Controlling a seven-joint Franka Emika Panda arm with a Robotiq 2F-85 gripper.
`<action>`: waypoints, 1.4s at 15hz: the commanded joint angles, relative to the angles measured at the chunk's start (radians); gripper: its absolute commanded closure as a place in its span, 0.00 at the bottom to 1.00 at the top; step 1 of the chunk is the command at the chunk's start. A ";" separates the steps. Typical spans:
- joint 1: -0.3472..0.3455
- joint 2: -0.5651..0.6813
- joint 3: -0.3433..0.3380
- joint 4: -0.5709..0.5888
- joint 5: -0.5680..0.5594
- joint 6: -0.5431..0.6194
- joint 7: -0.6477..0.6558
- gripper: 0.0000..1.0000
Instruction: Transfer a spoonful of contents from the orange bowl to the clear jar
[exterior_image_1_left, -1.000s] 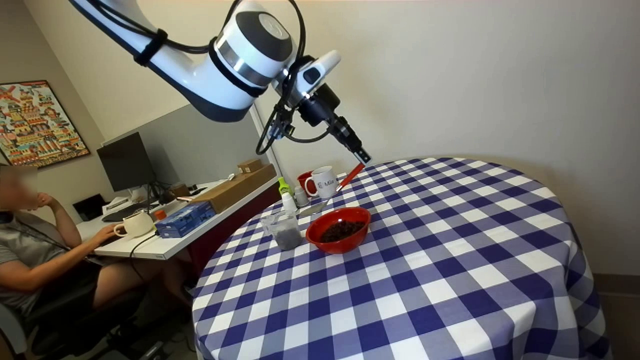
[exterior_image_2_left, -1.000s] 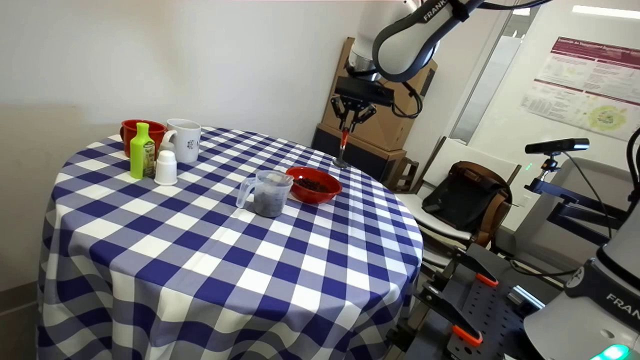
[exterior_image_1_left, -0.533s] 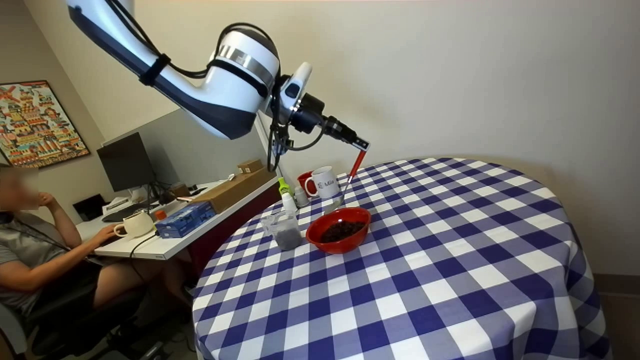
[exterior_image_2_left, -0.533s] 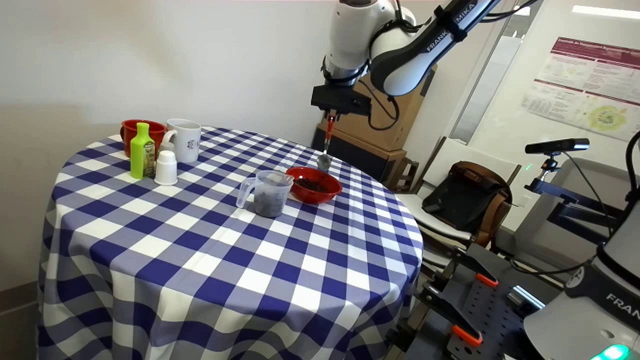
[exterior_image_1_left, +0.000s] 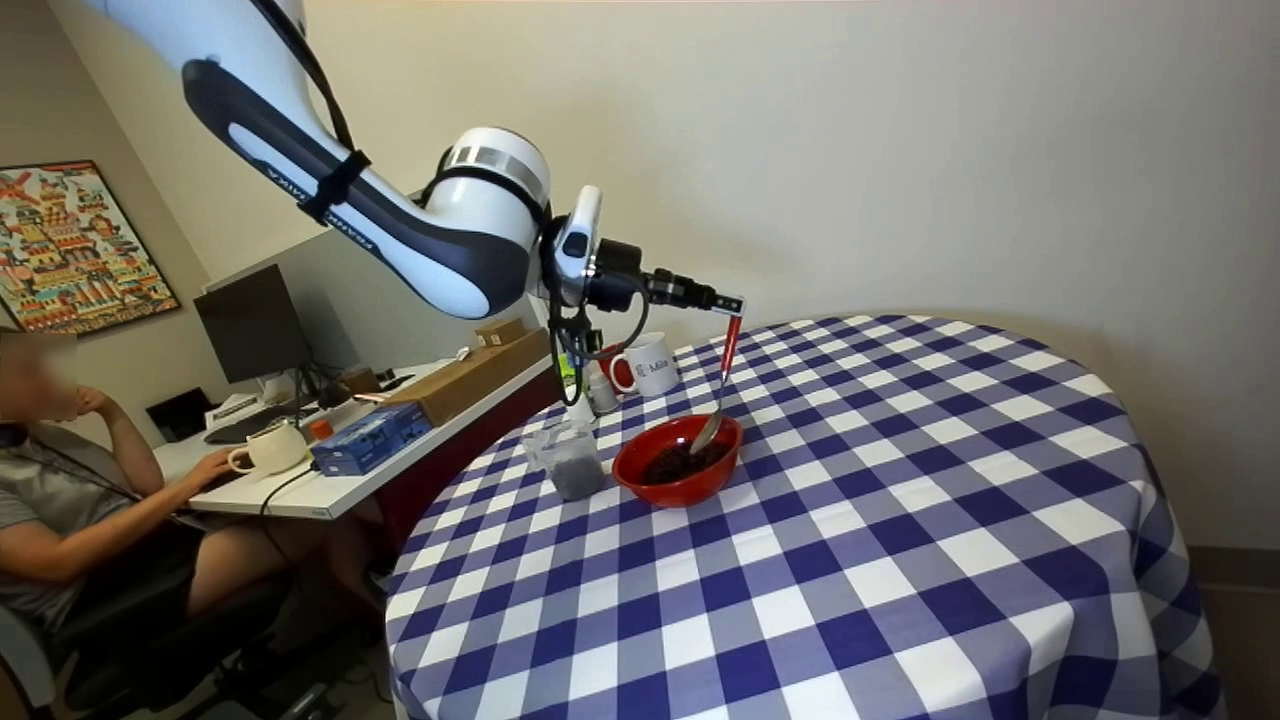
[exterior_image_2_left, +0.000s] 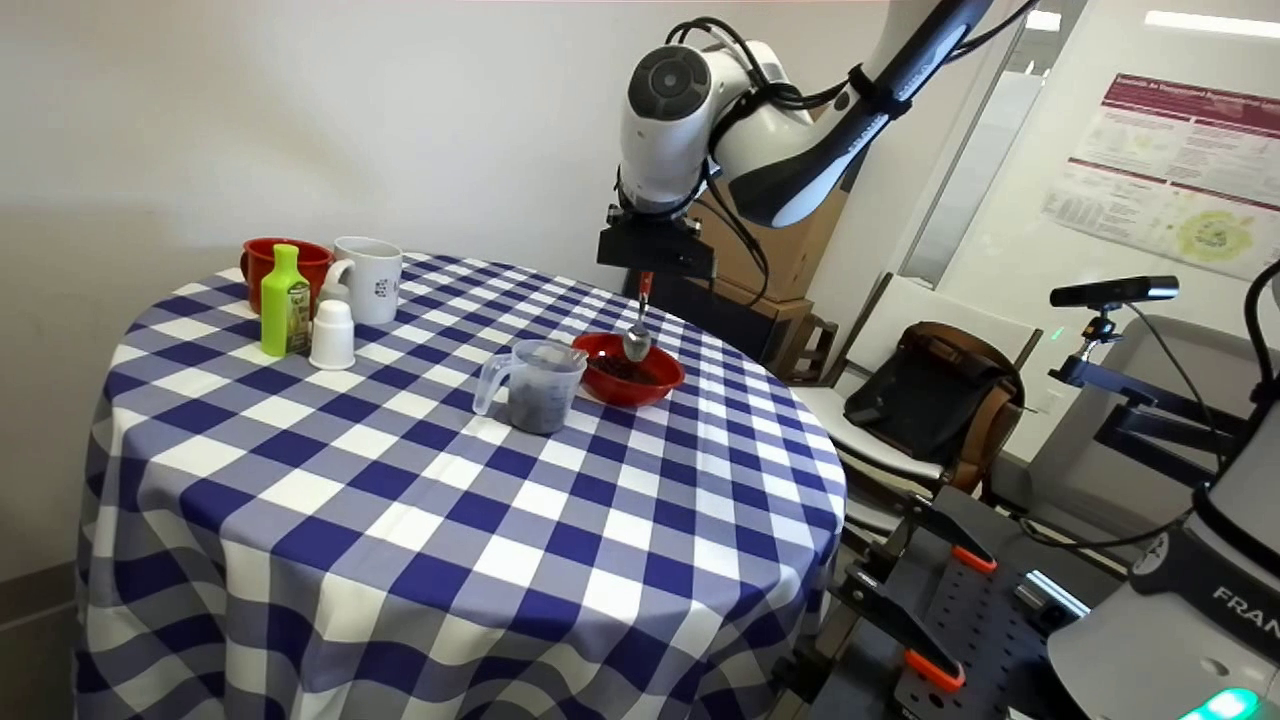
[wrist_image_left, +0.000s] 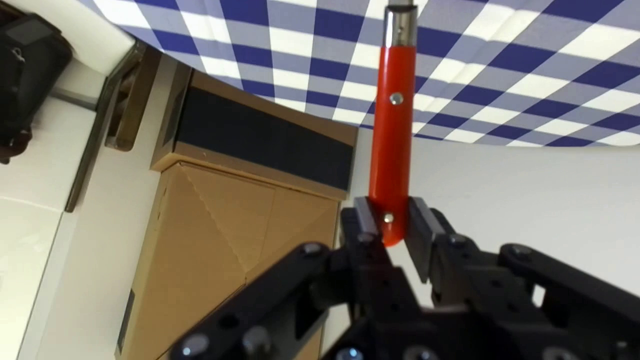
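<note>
The orange bowl (exterior_image_1_left: 662, 495) is glossy red-orange and stands on the table with dark crumbly contents (exterior_image_1_left: 672, 464). It also shows in an exterior view (exterior_image_2_left: 628, 396). The clear jar (exterior_image_1_left: 576, 470), a see-through cup with a handle and grey contents, stands close beside it; it shows in both exterior views (exterior_image_2_left: 541, 392). My gripper (wrist_image_left: 389, 210) is shut on the end of the red handle of the spoon (wrist_image_left: 392, 130). The spoon points down steeply, its metal head (exterior_image_1_left: 708, 432) inside the bowl. I cannot tell if its tip touches the contents. Bowl and jar are out of the wrist view.
A white mug (exterior_image_2_left: 368, 282), a red mug (exterior_image_2_left: 300, 262), a green bottle (exterior_image_2_left: 285, 305) and white stacked cups (exterior_image_2_left: 332, 336) stand farther along the checked table (exterior_image_1_left: 850, 560). Cardboard boxes (wrist_image_left: 225, 220) stand beyond the table edge. A person (exterior_image_1_left: 70, 500) sits at a desk.
My gripper has moved sideways and tilted toward level. The spoon has swung from slanted to steep, and its head has moved from behind the bowl into it. Bowl and jar have not moved.
</note>
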 joint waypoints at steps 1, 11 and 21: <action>-0.173 -0.007 0.214 0.018 -0.186 -0.176 0.144 0.95; -0.386 -0.010 0.510 -0.024 -0.298 -0.325 0.219 0.95; -0.412 -0.004 0.576 -0.059 -0.281 -0.300 0.210 0.95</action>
